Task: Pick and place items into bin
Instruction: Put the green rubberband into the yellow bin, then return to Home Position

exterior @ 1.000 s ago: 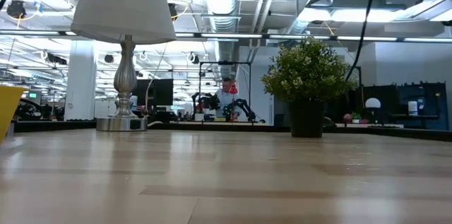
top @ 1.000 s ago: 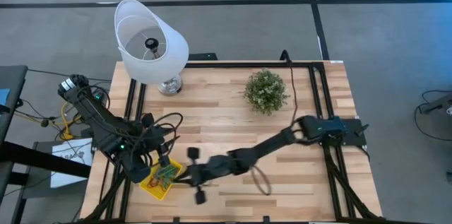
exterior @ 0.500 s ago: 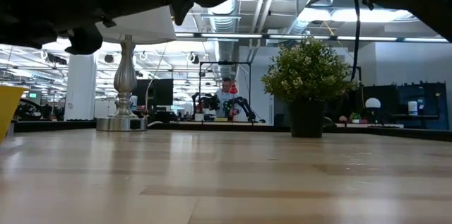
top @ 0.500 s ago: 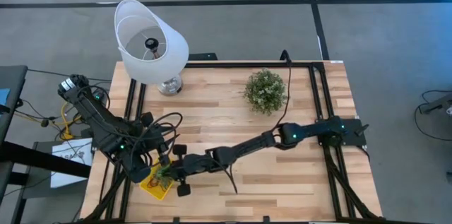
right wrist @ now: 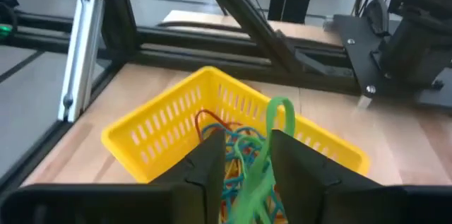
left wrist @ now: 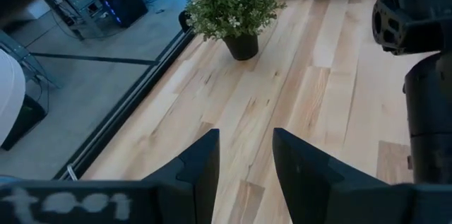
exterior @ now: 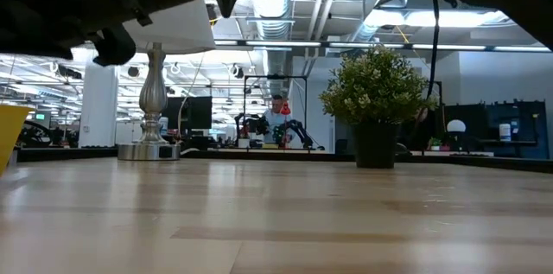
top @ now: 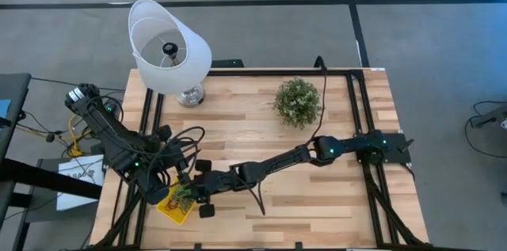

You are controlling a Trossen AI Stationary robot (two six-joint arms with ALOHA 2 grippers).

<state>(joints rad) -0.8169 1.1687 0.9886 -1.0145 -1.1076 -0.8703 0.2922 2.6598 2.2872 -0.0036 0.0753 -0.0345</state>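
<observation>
The yellow bin (top: 176,208) stands at the table's near left corner; its slotted wall (right wrist: 162,125) shows in the middle of the right wrist view. Several red, blue and yellow loops (right wrist: 224,139) lie inside it. My right gripper (right wrist: 248,164) hovers over the bin (top: 192,193), fingers apart, and a green loop (right wrist: 274,121) stands in the gap between them, hanging toward the pile. My left gripper (left wrist: 246,155) waits open and empty beside the bin's far side (top: 181,175), pointing across the table. My right gripper has the green loop (right wrist: 263,160) in the gap between its parted fingers, over the bin. The loop runs along the inner edge of one finger (right wrist: 296,164); I cannot tell whether it touches.
A potted plant (top: 299,102) stands at the far middle of the table, and a white lamp (top: 169,47) at the far left corner. Bare wood lies between them and the near edge. Black frame rails (right wrist: 212,40) run just beyond the bin.
My right gripper has gone toward the table's left edge and down, from beside the bin to over it, the arm stretching out lower across the table. In the low view both arms now darken the top. My left arm has kept still.
</observation>
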